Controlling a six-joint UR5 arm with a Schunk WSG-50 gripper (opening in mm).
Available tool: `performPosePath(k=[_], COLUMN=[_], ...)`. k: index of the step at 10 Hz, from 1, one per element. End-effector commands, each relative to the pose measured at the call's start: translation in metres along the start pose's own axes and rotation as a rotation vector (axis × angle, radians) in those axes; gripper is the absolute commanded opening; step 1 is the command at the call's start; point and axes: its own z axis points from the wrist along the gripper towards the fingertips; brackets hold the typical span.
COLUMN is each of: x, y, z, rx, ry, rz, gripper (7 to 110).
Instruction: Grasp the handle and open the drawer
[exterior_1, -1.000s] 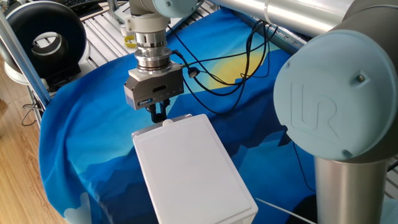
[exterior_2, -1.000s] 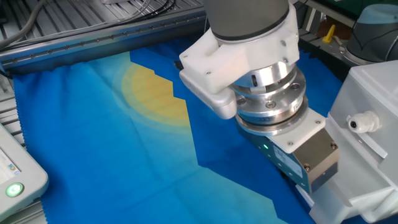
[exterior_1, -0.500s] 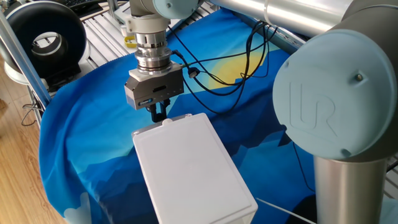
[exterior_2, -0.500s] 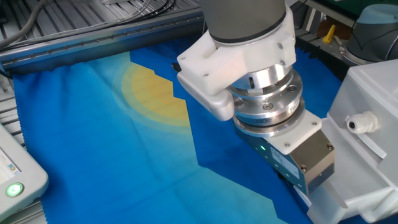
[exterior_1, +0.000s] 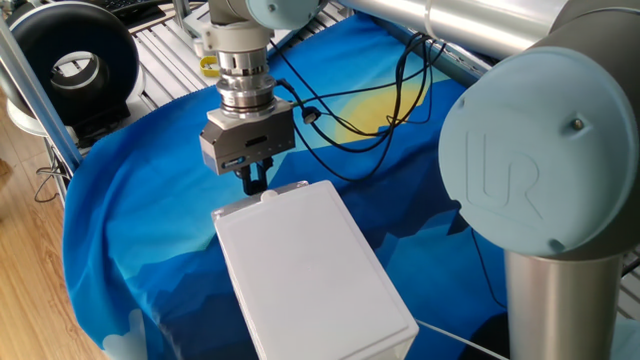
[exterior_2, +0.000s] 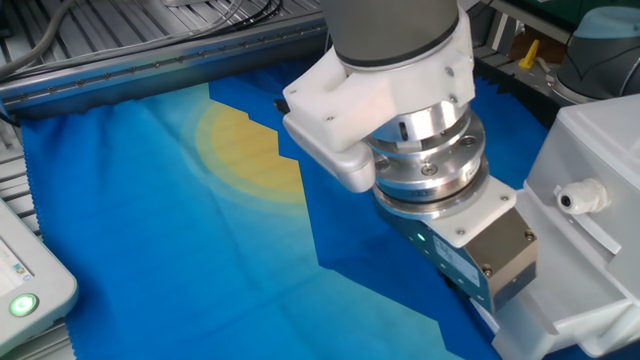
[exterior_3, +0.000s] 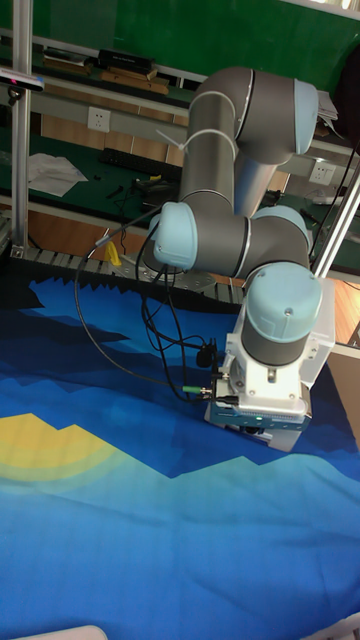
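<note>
The handle (exterior_1: 268, 194) is on the drawer front, below a small round white plastic knob poking out of the end wall at the far narrow end of the white box (exterior_1: 305, 270); only a sliver of that front shows under the lid edge, but I judge the drawer partly out. My gripper (exterior_1: 256, 180) hangs at a tilt right by the knob, its dark fingers (exterior_1: 254, 177) close together and low enough to meet the handle, and I read that as pinched on it, though the contact itself is too small to confirm. The tilted wrist makes sense: the handle is on the drawer front, so coming down from above lets the fingers straddle it and pull away from the box. In the other fixed view the fingertips are hidden behind the gripper body. The box is smooth matte plastic with rounded corners and a flat lid. It sits on a blue cloth (exterior_2: 150, 240) with a yellow sun print, slightly rippled, soft, so the box may slide when I pull. Black cables (exterior_1: 370, 110) loop over the cloth behind the wrist. At one corner of the other fixed view sits a white pendant (exterior_2: 25, 290) with a green light.
</note>
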Motion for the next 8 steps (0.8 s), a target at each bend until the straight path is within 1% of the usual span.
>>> performPosePath(k=[1,4,8], x=[-0.003,-0.009,-0.0128], y=[0.0046,0.0069,0.0073], z=[-0.0049,-0.0065,-0.0083], rx=[-0.012,-0.019,-0.021], ry=[-0.017,-0.044,-0.061], rz=[-0.004,-0.012,-0.025], gripper=[7,7,7])
